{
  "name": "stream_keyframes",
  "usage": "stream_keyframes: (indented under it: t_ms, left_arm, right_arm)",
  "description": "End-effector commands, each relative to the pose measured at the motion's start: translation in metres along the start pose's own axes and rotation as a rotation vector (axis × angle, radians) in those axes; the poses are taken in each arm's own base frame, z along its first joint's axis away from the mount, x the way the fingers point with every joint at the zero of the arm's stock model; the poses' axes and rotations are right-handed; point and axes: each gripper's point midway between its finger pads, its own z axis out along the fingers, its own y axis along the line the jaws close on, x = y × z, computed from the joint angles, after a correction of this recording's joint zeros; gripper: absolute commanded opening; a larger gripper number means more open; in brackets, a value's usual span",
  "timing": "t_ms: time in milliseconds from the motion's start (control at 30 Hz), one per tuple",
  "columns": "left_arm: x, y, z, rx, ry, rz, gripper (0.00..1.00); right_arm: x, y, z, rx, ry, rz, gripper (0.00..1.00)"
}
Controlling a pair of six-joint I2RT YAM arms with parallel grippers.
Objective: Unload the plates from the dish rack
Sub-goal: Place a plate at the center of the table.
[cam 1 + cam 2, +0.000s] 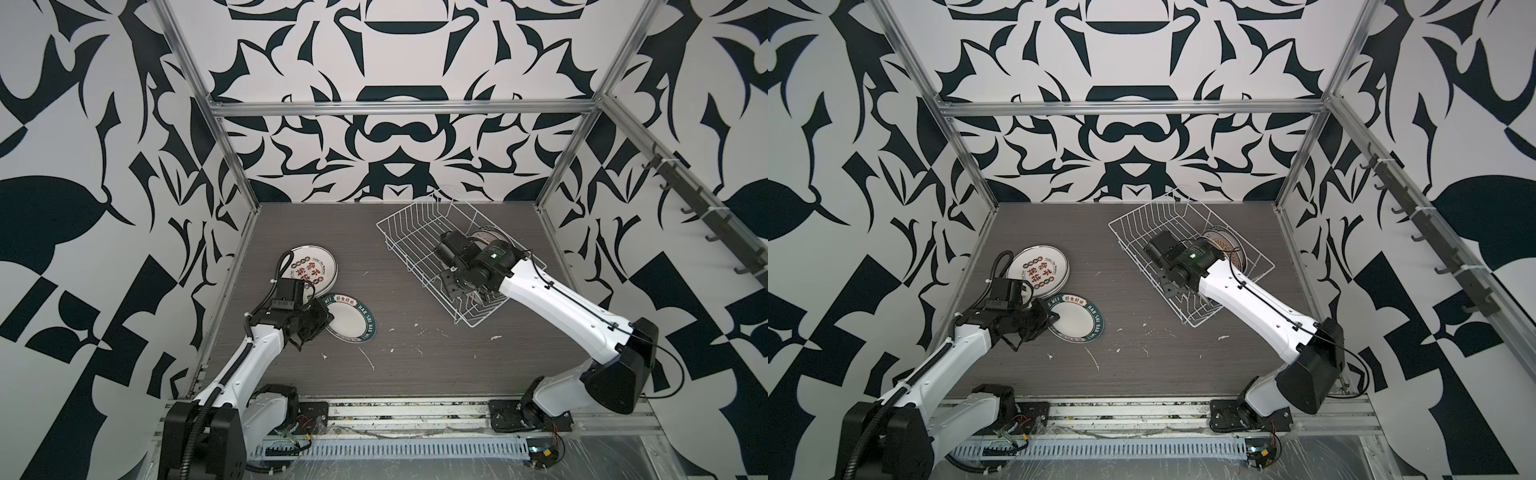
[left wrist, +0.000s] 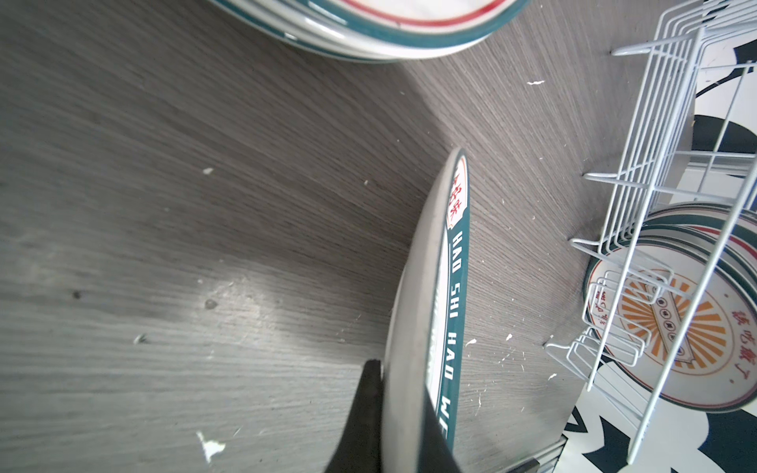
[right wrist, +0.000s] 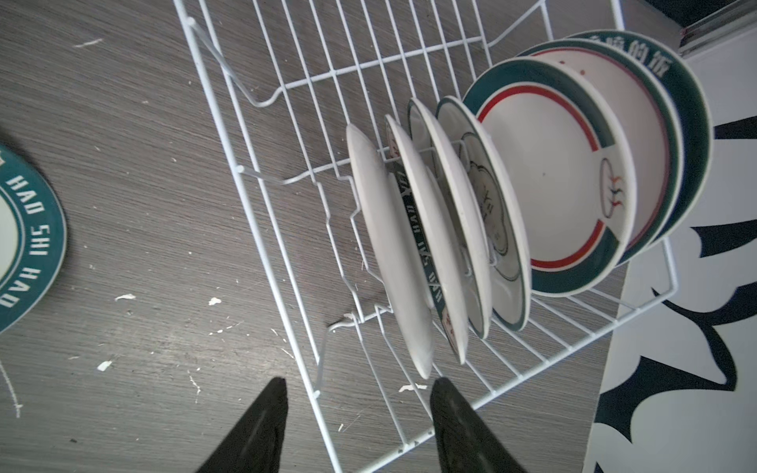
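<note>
Between the left gripper's (image 2: 403, 389) fingers sits the rim of a green-rimmed plate (image 2: 452, 286), clamped tight and held low over the table (image 1: 415, 365). Whether it rests there I cannot tell. Close ahead of that gripper a stack of plates (image 1: 309, 266) lies flat. The right gripper (image 3: 359, 383) has its jaws apart, holding nothing, poised over the side wire of the dish rack (image 3: 286, 82). Just ahead of it a row of plates (image 3: 389, 245) stands upright in the slots.
</note>
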Motion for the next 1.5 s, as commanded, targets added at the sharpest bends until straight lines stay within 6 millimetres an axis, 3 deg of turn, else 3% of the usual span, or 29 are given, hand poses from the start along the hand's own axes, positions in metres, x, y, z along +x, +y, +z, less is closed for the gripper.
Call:
stream_keyframes:
  t_ms: [0,367,733,933,1133,1467]
  left_arm:
    - [0.011,0.033,0.008,-0.120,0.026,-0.044,0.00]
    - [0.018,0.054,0.014,-0.203,0.043,-0.068,0.05]
    - [0.019,0.067,0.019,-0.261,0.053,-0.087,0.25]
    - [0.020,0.069,0.021,-0.264,0.055,-0.089,0.32]
    - [0.019,0.071,0.022,-0.271,0.050,-0.088,0.47]
    - [0.015,0.068,0.014,-0.286,0.034,-0.082,0.62]
  right_arm:
    - [-0.008,-0.016,-0.021,0.052,-0.054,-0.022,0.60]
    - [-0.008,-0.023,-0.016,0.116,-0.024,-0.074,0.60]
    - [-0.005,-0.021,-0.012,0.111,-0.007,-0.088,0.60]
    - [-0.002,-0.017,-0.009,0.091,0.008,-0.096,0.60]
    - [0.002,-0.015,-0.005,0.087,0.027,-0.119,0.60]
    - [0.004,-0.011,0.002,0.085,0.052,-0.156,0.60]
